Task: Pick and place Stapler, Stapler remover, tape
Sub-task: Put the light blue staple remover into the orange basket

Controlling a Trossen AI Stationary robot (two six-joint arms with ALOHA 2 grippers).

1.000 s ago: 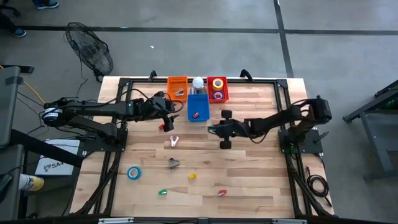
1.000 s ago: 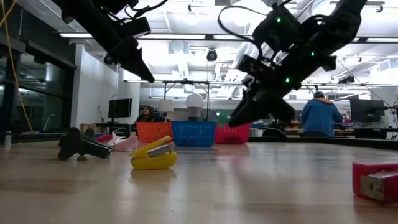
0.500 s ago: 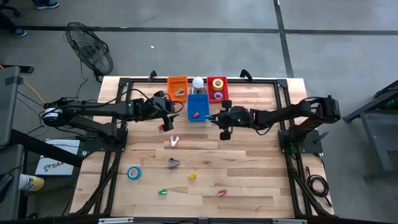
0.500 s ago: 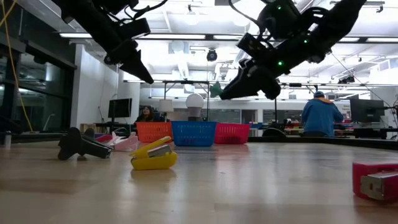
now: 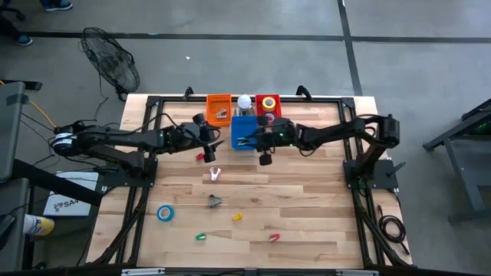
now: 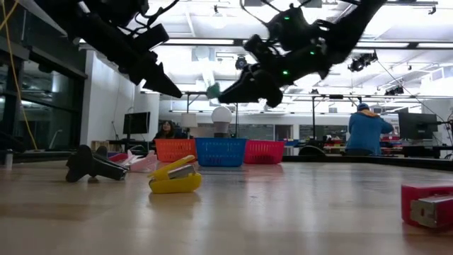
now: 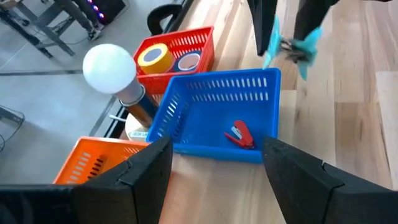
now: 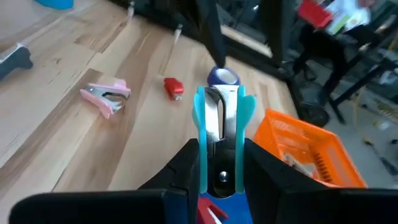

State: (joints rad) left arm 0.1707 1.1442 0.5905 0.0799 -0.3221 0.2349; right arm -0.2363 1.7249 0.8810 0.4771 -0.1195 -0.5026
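our right tool (image 8: 217, 163) was clamped on a teal staple remover (image 8: 219, 134), held above the blue basket (image 5: 244, 132) at the table's far edge. our left tool (image 7: 214, 162), fingers apart and empty, waited beside that basket.

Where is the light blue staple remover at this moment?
The staple remover is held in the right gripper, in the air above the blue basket at the far middle edge of the table, between the orange basket and the red basket.
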